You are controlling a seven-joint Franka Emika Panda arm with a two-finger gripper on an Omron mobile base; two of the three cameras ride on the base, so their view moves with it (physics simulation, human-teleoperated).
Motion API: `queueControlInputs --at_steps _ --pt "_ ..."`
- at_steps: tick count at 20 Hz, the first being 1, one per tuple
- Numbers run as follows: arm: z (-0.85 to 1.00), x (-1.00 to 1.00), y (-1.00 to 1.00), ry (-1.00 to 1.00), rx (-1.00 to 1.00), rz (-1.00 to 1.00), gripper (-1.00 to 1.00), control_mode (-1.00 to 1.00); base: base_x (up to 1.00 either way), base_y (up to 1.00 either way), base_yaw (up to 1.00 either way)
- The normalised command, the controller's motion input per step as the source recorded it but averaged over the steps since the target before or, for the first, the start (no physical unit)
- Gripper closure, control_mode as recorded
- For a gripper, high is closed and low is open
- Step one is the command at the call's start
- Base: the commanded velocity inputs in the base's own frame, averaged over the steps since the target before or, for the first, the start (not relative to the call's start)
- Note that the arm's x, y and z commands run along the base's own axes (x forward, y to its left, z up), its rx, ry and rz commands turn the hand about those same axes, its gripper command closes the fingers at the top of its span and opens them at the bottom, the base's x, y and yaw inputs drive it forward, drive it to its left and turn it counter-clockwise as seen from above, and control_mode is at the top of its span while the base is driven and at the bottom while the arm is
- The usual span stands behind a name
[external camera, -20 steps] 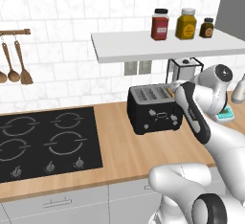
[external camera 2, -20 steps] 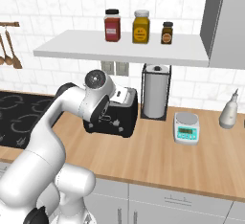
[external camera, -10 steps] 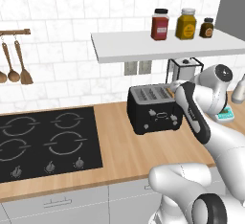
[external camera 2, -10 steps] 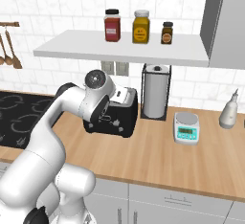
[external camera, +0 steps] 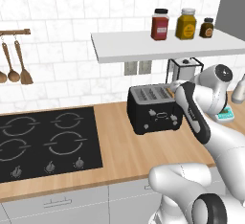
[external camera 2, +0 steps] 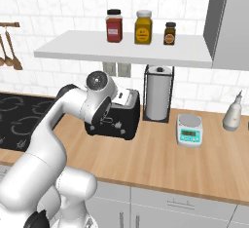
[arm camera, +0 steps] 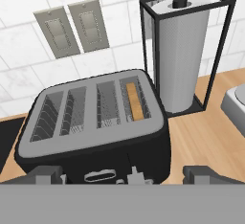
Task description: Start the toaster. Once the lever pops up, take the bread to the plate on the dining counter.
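The black four-slot toaster (external camera: 152, 111) stands on the wood wall counter by the tiled wall, also seen in the right base view (external camera 2: 118, 121). In the hand view I look down on the toaster (arm camera: 91, 122). The bread (arm camera: 135, 101) sits deep in its rightmost slot, only the brown top edge showing. My gripper (arm camera: 123, 175) hovers above and in front of the toaster's front face, open, its fingertips (arm camera: 46, 174) spread wider than the front controls, holding nothing. The plate and the dining counter are out of view.
A black-framed paper towel holder (arm camera: 181, 50) stands just right of the toaster, with a small kitchen scale (external camera 2: 189, 130) and a soap bottle (external camera 2: 232, 112) farther right. A black cooktop (external camera: 43, 141) lies left. A shelf (external camera: 162, 46) with jars hangs overhead.
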Motion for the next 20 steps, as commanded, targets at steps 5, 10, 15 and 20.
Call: queueControlInputs --at_steps 5,10,15,20 --pt "0.0 0.0 0.0 0.0 0.0 0.0 -1.0 -1.0 0.0 0.0 0.0" --pt "0.0 0.0 0.0 0.0 0.0 0.0 -1.0 -1.0 0.0 0.0 0.0" --pt "0.0 0.0 0.0 0.0 0.0 0.0 -1.0 -1.0 0.0 0.0 0.0" --pt "0.0 0.0 0.0 0.0 0.0 0.0 -1.0 -1.0 0.0 0.0 0.0"
